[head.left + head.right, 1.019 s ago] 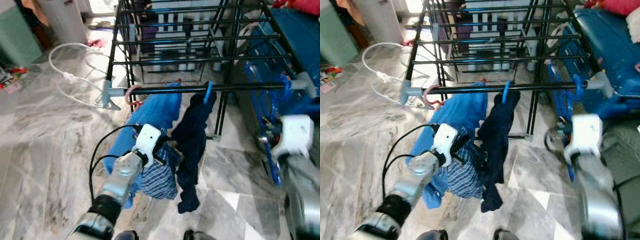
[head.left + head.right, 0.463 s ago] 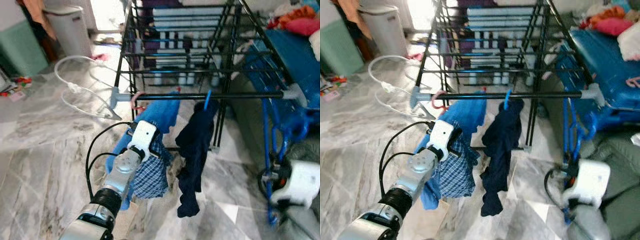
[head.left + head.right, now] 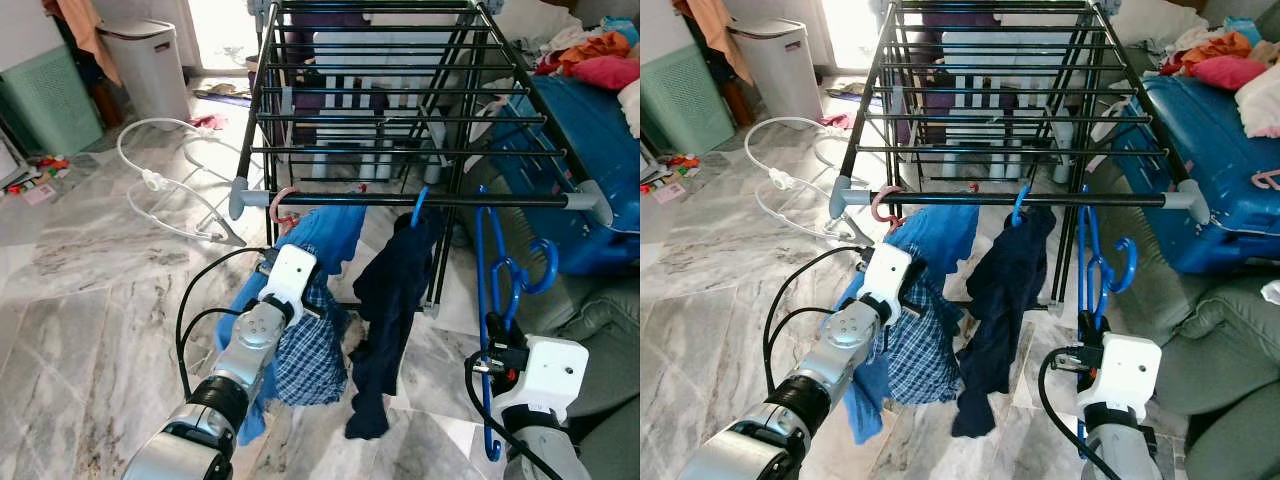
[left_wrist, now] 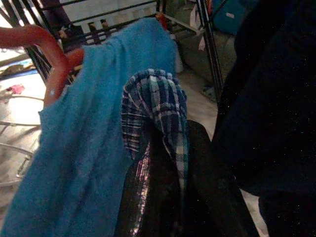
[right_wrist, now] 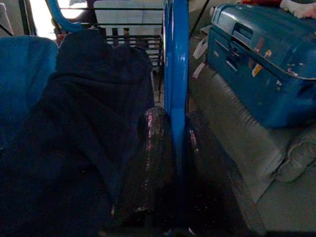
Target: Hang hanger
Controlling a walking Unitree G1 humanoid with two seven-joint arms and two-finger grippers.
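Your right claw (image 5: 173,143) is clamped on the blue hanger (image 3: 489,290), held upright below the rack's front bar (image 3: 450,200); your left claw (image 4: 170,168) is pinched on the checked cloth (image 3: 305,350) beside the blue shirt (image 3: 325,230) and dark garment (image 3: 385,310)

- Left arm (image 3: 235,365): silver metal tube with a rounded joint housing. A black ribbed collar sits lower down; below it is a wider silver segment.
- Left wrist module (image 3: 288,283): white rectangular plastic housing with rounded corners, mounted on a black bracket.
- Left cable (image 3: 190,310): black, leaving the wrist area in loops alongside the arm.
- Right wrist module (image 3: 1120,370): white boxy housing with rounded edges, above a silver arm segment.
- Right cable (image 3: 1047,385): black, curved in a loop beside the module.
- Tool fingers (image 5: 150,153): long, black, glossy surface.
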